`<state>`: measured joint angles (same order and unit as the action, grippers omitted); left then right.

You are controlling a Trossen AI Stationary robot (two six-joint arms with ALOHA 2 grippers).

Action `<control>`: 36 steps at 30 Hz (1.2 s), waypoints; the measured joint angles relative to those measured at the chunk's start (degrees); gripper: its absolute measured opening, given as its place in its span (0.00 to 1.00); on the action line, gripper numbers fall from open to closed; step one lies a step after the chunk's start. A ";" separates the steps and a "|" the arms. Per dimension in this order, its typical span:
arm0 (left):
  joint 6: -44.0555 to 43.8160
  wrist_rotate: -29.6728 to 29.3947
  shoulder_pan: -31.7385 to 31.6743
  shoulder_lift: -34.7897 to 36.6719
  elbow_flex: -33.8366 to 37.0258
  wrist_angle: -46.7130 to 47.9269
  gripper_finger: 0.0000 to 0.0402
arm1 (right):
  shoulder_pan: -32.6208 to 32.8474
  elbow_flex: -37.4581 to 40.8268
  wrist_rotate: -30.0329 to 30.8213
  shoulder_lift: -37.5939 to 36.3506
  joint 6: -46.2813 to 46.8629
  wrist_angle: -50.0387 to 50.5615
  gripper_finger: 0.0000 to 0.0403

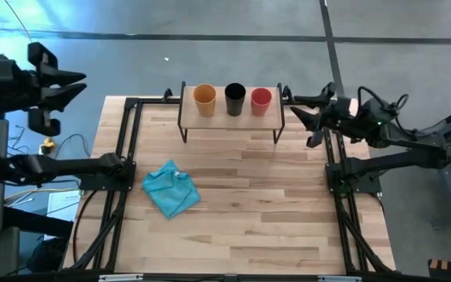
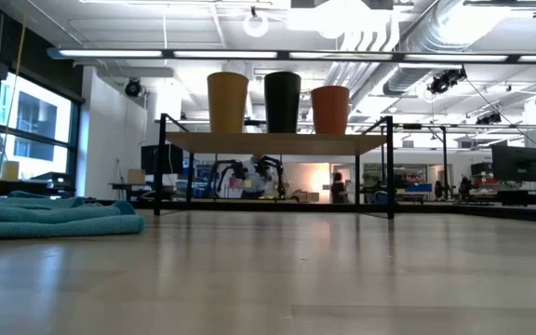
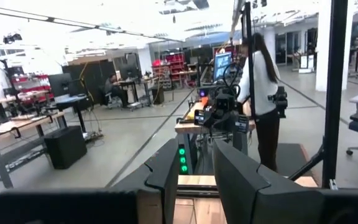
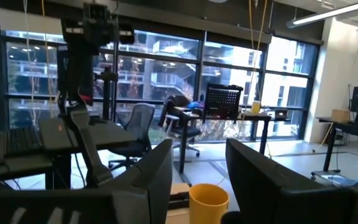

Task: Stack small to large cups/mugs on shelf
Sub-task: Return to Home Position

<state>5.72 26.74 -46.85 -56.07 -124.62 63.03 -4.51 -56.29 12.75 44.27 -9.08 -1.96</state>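
right tool [image 1: 296, 107] open, empty, beside shelf [image 1: 219, 121], left tool [image 1: 82, 82] open, empty

High view: you look straight down on the whole counter [image 1: 249, 211], with the shelf [image 1: 218, 120] on it.
Low view: you sit at counter-top height, close to the wood, facing level across to the shelf and the room behind.
Left wrist view: you look past the left fingers [image 3: 166, 171] out into the room.
Right wrist view: you look past the right fingers [image 4: 154, 174], over the nearby yellow-orange cup [image 4: 208, 202], toward windows.
Shared: high and low views both hold the shelf and the light blue cloth [image 1: 171, 188]; the right wrist view shares the cup.
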 joint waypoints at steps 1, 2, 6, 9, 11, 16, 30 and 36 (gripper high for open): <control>-0.23 0.01 -0.02 1.21 2.97 -2.04 0.22 | 0.00 0.00 -0.22 -0.22 0.00 0.02 0.35; -0.68 0.28 -0.02 2.50 6.24 -4.23 0.22 | 0.00 0.00 -0.75 -0.43 0.00 0.11 0.35; -3.90 2.17 0.00 9.14 23.06 -17.52 0.22 | 0.00 0.00 -2.97 -1.22 0.79 1.17 0.35; -6.84 2.19 0.00 14.71 36.44 -29.66 0.22 | 0.00 0.00 -4.19 -2.15 2.77 3.18 0.35; -9.15 2.08 -0.02 18.22 44.57 -37.21 0.22 | 0.00 0.00 -4.31 -3.17 3.79 4.81 0.35; -13.13 -1.94 -0.02 25.34 59.16 -49.54 0.22 | 0.00 0.00 -4.72 -7.17 6.29 8.90 0.35; -19.54 -3.43 -0.01 30.09 72.20 -54.28 0.22 | 0.00 0.00 -3.47 -15.09 9.55 18.30 0.35; -20.46 -3.45 0.00 30.09 72.68 -54.41 0.22 | 0.00 0.00 -3.43 -15.17 10.60 21.51 0.35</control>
<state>-14.73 23.29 -46.86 -25.98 -51.94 8.62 -4.51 -56.29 9.32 29.10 1.52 19.55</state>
